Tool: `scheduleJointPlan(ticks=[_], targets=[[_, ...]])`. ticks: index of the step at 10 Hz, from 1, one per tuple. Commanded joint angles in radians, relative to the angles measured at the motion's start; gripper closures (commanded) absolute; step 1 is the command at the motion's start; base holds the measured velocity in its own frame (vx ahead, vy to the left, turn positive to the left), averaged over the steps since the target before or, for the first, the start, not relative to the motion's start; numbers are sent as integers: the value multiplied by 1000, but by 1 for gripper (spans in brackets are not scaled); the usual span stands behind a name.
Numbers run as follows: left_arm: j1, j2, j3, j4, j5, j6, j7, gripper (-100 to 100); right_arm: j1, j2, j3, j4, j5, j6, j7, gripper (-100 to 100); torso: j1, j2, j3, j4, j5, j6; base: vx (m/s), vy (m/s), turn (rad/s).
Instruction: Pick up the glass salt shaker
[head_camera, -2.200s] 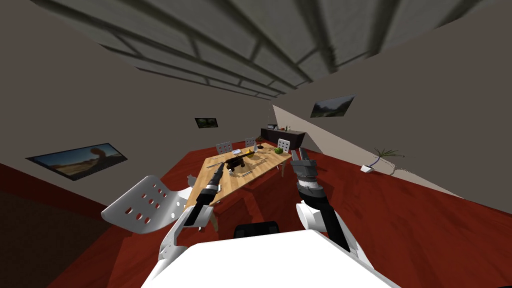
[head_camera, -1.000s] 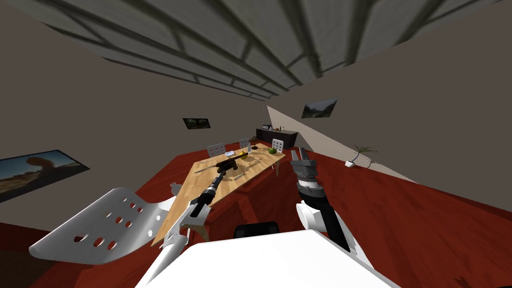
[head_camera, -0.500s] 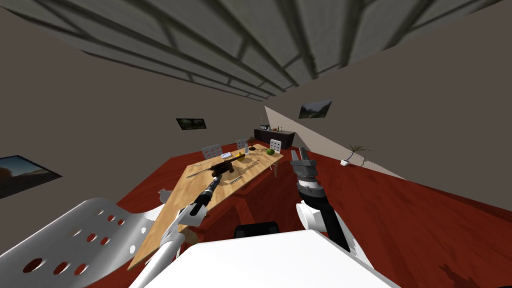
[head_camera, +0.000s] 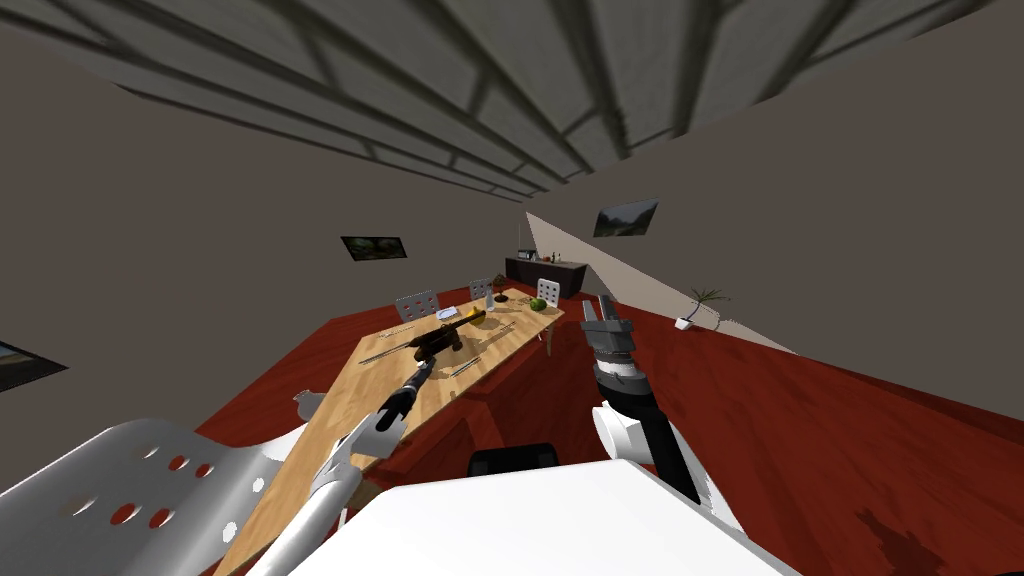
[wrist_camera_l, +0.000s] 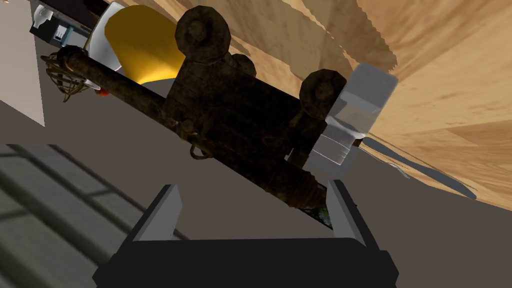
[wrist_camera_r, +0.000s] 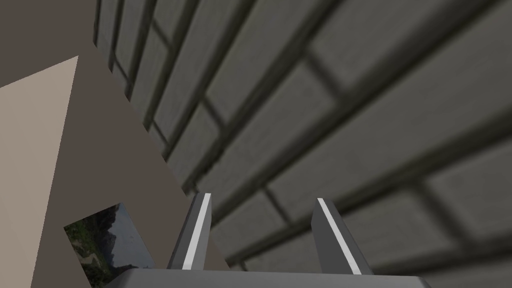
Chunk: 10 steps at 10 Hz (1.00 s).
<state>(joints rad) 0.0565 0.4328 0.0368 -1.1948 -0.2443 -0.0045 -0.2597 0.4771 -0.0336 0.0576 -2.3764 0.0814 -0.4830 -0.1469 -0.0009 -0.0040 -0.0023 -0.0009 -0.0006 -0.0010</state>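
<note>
The left hand (wrist_camera_l: 252, 186), fingers apart, hangs above the table (head_camera: 335, 405), facing the grey salt shaker (wrist_camera_l: 357, 115). The right hand (wrist_camera_r: 261, 197) has its fingers apart too.

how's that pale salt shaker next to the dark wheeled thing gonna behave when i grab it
The salt shaker looks smooth and flat-sided: probably rigid, maybe slippery. It seems taller than wide on the table, so a nudge might tip it. The dark wheeled model sits right beside it and may get bumped by the left hand.

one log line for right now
left claw: open, over wooden table | salt shaker: beside model cannon, not gripped | right claw: open, raised
</note>
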Motion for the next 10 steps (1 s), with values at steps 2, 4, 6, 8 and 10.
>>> scheduleJointPlan(ticks=[2,4,6,8,10], targets=[[-27,13,14,88,-33,51,-21,-100,0,0,0,0,0,0,0,0,1,-1,0,0,0,0,103,-20,-60],[-36,23,19,136,-45,75,-27,-100,0,0,0,0,0,0,0,0,0,-2,-1,0,0,0,86,-28,-40],[-51,41,27,200,-67,119,-40,-100,0,0,0,0,0,0,0,0,0,0,0,0,0,0,68,-27,-48],[-58,50,31,228,-76,137,-45,-100,0,0,0,0,0,0,0,0,0,0,0,0,0,0,83,-20,-30],[-70,66,37,273,-92,168,-54,-100,0,0,0,0,0,0,0,0,0,1,0,0,0,0,63,-17,-43]])
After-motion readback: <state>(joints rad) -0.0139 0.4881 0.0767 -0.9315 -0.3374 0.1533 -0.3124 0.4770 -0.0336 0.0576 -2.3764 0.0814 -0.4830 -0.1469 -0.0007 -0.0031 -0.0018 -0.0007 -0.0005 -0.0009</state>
